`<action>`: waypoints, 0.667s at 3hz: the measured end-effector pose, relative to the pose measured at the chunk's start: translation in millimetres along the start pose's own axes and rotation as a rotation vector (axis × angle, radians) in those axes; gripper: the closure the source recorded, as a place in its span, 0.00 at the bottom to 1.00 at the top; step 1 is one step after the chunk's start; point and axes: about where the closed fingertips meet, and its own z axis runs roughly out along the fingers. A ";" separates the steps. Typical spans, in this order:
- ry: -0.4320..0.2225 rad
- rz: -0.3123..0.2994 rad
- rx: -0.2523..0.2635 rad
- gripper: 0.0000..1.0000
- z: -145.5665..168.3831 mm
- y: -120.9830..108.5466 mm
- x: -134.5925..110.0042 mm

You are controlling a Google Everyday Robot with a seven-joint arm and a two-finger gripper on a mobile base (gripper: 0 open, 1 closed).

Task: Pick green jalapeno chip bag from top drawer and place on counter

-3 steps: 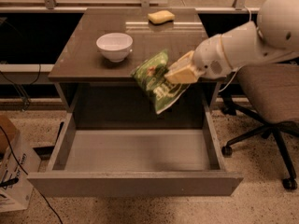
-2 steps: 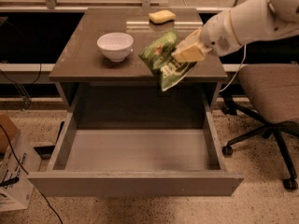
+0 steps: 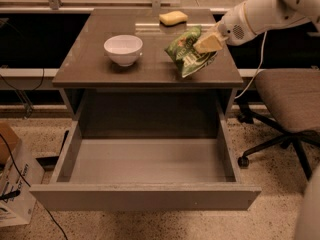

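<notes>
The green jalapeno chip bag (image 3: 188,51) hangs tilted in my gripper (image 3: 206,42), just above the right part of the counter (image 3: 100,66). The gripper is opening at the bag's upper right edge, and my white arm reaches in from the upper right. The top drawer (image 3: 145,196) stands pulled fully out below the counter, and its grey floor is bare.
A white bowl (image 3: 123,49) stands on the counter's left half. A yellow sponge (image 3: 173,17) lies near the back edge. An office chair (image 3: 287,104) stands right of the cabinet. A cardboard box (image 3: 12,184) and cables lie on the floor at the left.
My gripper has lifted the chip bag up and back, from in front of the counter's edge above the drawer to over the counter's right side.
</notes>
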 end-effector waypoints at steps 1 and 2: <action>0.030 0.048 -0.007 0.52 30.2 -22.9 18.4; 0.029 0.108 -0.002 0.27 63.9 -46.0 29.2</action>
